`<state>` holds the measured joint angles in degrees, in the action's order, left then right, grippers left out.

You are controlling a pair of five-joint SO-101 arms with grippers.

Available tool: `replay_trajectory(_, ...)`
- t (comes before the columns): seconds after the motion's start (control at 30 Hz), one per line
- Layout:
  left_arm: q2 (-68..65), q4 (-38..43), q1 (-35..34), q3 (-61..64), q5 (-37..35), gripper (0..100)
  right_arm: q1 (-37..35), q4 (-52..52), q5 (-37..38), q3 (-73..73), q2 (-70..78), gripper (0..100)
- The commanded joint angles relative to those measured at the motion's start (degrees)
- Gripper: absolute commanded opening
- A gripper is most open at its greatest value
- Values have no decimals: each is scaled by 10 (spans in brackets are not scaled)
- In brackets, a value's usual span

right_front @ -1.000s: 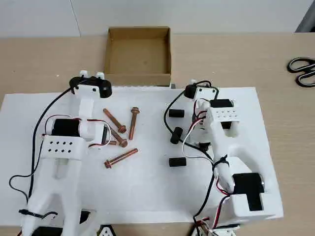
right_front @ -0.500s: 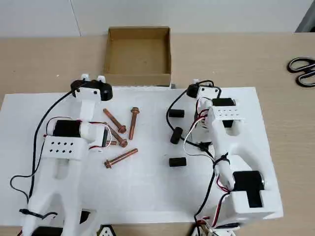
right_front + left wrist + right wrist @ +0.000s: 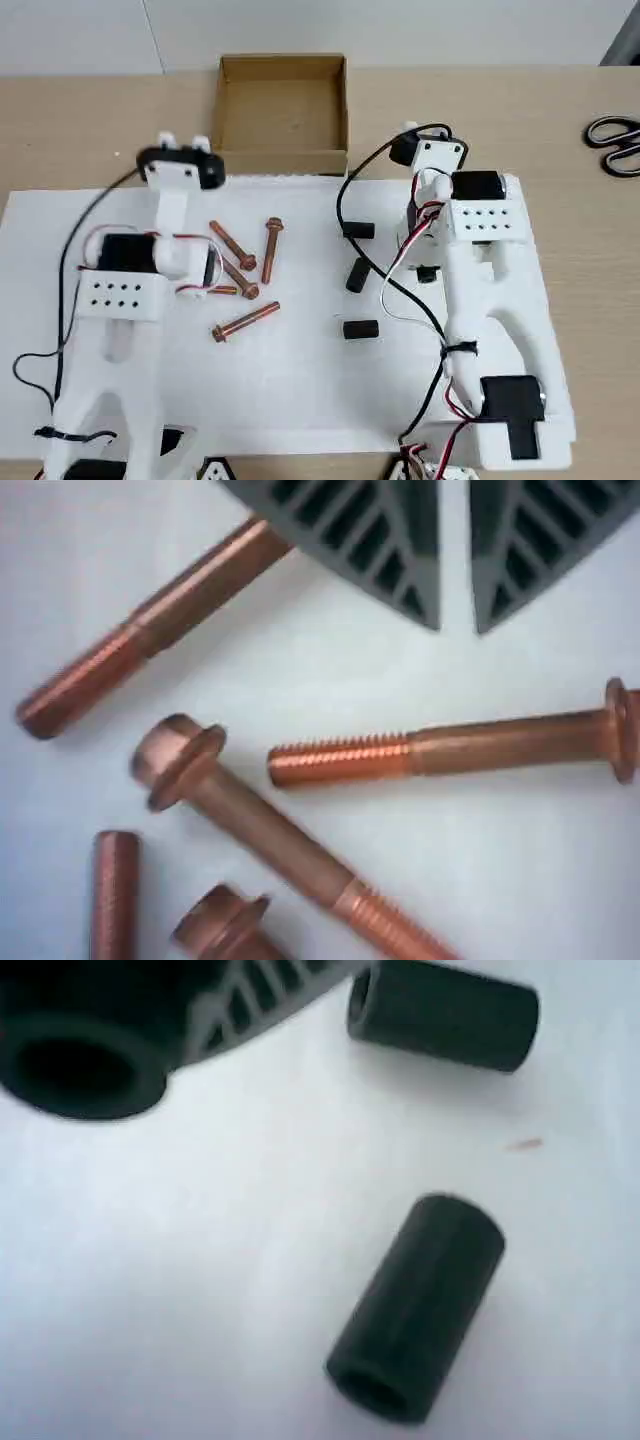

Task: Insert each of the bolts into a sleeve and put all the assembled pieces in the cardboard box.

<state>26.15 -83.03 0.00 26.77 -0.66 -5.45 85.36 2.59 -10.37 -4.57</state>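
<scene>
Over the wooden surface (image 3: pixel 90 110) in the high view, a pair of scissors (image 3: pixel 612 140) was cut off by the frame edge. Five copper-coloured bolts (image 3: pixel 245 321) lay loose on a white foam board (image 3: pixel 300 390), one of them partly hidden under the left arm (image 3: pixel 120 290). Three short black sleeves (image 3: pixel 360 328) lay apart from each other nearer the right arm (image 3: pixel 480 250). The open-topped cardboard box (image 3: pixel 283 160) stood just beyond the board's far edge.

From the left wrist, the left tool (image 3: pixel 457 620) hung over the bolts with its dark ribbed jaws slightly spread, pinching nothing. One smooth shank ran under a jaw, and four bolts were cut off at the frame edge. Threaded ends and flanged heads showed clearly.

From the right wrist, two matte, hollow sleeves lay on the board. A third black tubular end sat close beside the right tool (image 3: pixel 250 1005). Whether that tool was spread or pinching it could not be told.
</scene>
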Motion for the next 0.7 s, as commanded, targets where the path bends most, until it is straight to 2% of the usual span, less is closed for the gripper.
replay_trajectory(0.0,-35,-55,27,-111,3,52,9,16,6,19,-28,4)
replay_trajectory(0.17,-165,-116,78,-233,-2,51,15,-8,6,-14,-31,4)
replay_trajectory(0.33,-266,-138,84,-335,-14,50,15,-26,4,-47,-31,4)
replay_trajectory(0.67,-397,-122,86,-391,-74,37,15,-70,2,-120,-31,4)
